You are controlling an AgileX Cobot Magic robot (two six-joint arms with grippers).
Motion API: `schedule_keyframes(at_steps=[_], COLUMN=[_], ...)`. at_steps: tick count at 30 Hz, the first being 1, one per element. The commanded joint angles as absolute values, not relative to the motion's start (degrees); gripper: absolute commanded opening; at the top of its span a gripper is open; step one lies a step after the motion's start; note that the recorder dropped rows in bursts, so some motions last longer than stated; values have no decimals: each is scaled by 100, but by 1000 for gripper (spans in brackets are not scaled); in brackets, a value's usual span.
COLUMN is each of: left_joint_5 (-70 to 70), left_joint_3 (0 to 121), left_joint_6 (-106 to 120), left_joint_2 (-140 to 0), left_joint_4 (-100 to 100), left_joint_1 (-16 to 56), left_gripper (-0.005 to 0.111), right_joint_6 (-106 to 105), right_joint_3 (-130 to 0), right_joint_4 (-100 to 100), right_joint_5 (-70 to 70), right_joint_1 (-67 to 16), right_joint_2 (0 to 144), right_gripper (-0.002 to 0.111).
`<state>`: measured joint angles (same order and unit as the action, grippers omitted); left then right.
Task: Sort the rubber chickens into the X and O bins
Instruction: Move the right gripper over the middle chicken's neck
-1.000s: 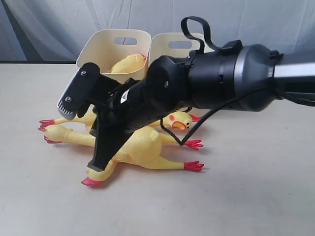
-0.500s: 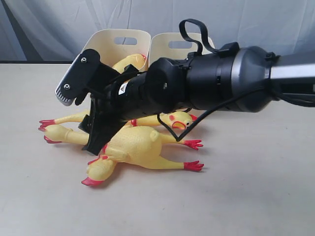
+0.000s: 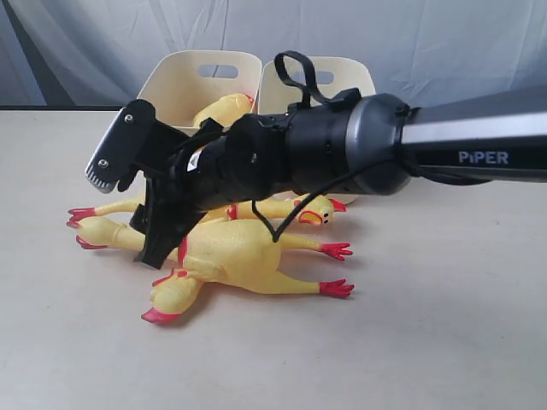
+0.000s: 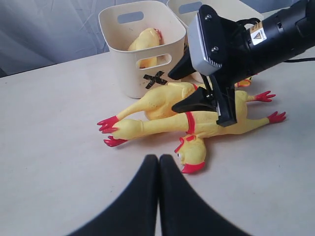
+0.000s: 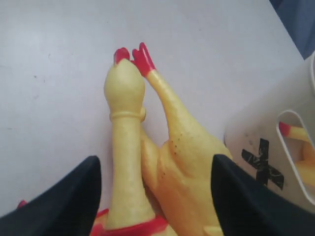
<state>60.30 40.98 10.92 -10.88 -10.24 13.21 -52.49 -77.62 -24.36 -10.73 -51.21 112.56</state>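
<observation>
One rubber chicken (image 4: 145, 42) lay in the X bin (image 4: 127, 73); the other chickens (image 3: 239, 260) were unsorted on the bench (image 3: 427, 342), right tool (image 3: 128, 213) open above them, left tool (image 4: 158, 167) closed

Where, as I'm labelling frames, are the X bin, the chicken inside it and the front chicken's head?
X bin (image 4: 123, 73): left wrist view, bare front wall.
chicken inside it (image 4: 145, 42): left wrist view, yellow body.
front chicken's head (image 4: 193, 153): left wrist view, yellow cheek.

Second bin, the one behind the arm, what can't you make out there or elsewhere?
Second bin: mark unseen in exterior view, covered by right arm in left wrist view.
Binned chicken: mostly behind X bin wall.
Rear chicken: head partly behind arm, exterior view.
</observation>
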Motion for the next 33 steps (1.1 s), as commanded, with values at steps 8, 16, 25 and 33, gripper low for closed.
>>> schedule_keyframes(at_steps=[8, 16, 25, 33], left_joint_5=[6030, 6041, 6041, 6041], left_joint_3=[4089, 4089, 4089, 4089], left_joint_6=[1041, 1027, 1027, 1027], left_joint_2=[-1037, -1037, -1037, -1037], left_joint_4=[-900, -900, -900, -900], left_joint_1=[1323, 1323, 1323, 1323], left_gripper=[0, 0, 0, 0], right_joint_6=[-5270, -5270, -5239, -5239], right_joint_3=[-8322, -8322, -8322, -8322], right_joint_4=[-2250, -1618, -1330, -1292], right_joint_5=[-1275, -1289, -1096, -807], right_joint_1=[-5343, -5503, -5503, -5503], right_joint_2=[11930, 11969, 12261, 12365], right_gripper=[61, 61, 61, 61])
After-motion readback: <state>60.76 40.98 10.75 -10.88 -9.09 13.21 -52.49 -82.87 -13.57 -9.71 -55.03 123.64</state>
